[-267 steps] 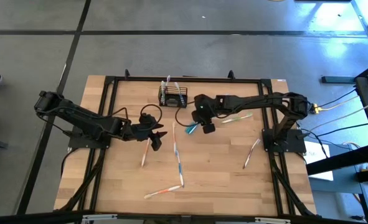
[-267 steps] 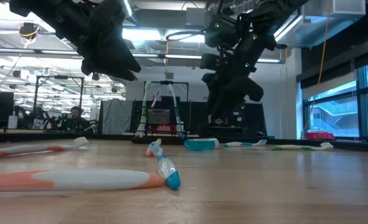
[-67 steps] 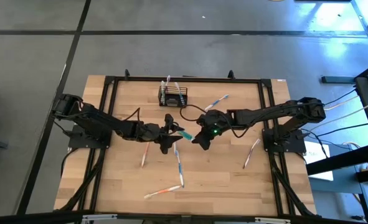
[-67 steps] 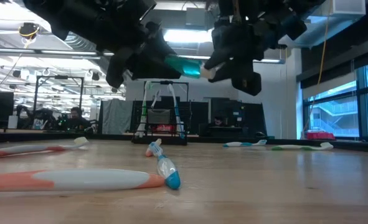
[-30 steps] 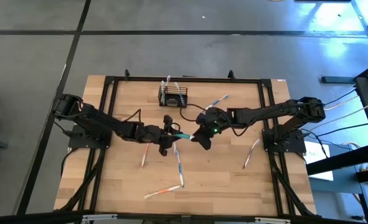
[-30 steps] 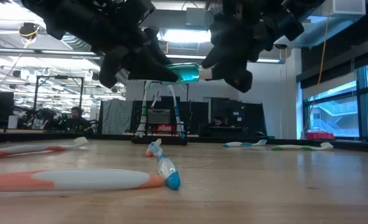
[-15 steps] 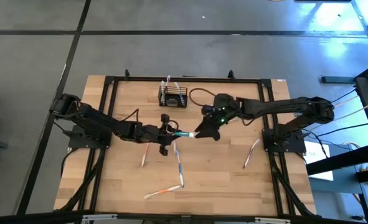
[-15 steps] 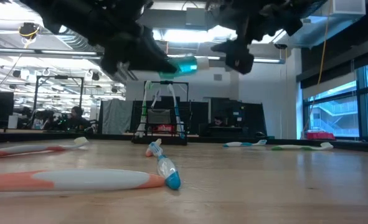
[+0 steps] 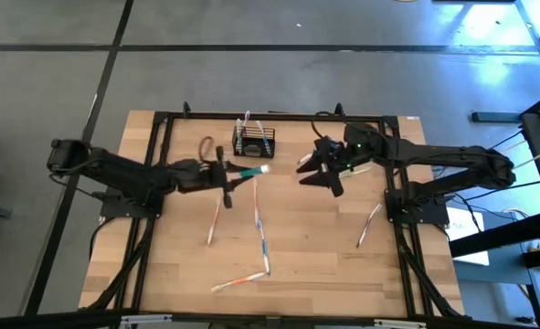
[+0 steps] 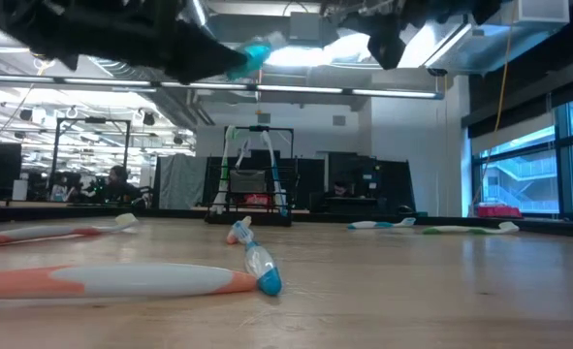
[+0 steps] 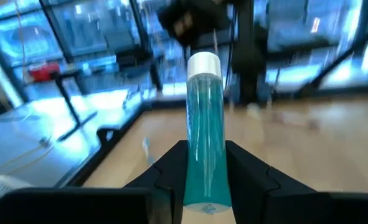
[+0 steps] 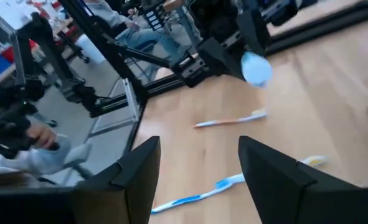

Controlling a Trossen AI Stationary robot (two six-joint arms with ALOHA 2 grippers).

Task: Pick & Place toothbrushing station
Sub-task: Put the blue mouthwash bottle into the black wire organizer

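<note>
Up at the table's 12 o'clock edge stands the toothbrushing station (image 9: 253, 142), a small black wire basket with a few brushes sticking up out of it. Just below it, toward 6 o'clock, the left gripper (image 9: 228, 173) hangs above the wood with its fingers squeezed on the teal tube (image 9: 250, 170) — the white cap points toward 3 o'clock. In the left wrist view the tube (image 11: 203, 130) sits straight between the two dark fingers (image 11: 171, 171), cap end out.

Off toward 3 o'clock of the basket, the right gripper (image 9: 322, 171) is up in the air with its fingers spread wide and nothing in them.

The step in hand looks like carrying the tube to the basket. To do it well, the left arm should lift the tube above the basket's rim, tip it so one end points down, and line it up with a free gap — not on top of the brushes. It should lower slowly and only then let go. The basket is light, so a bump could push it.
</note>
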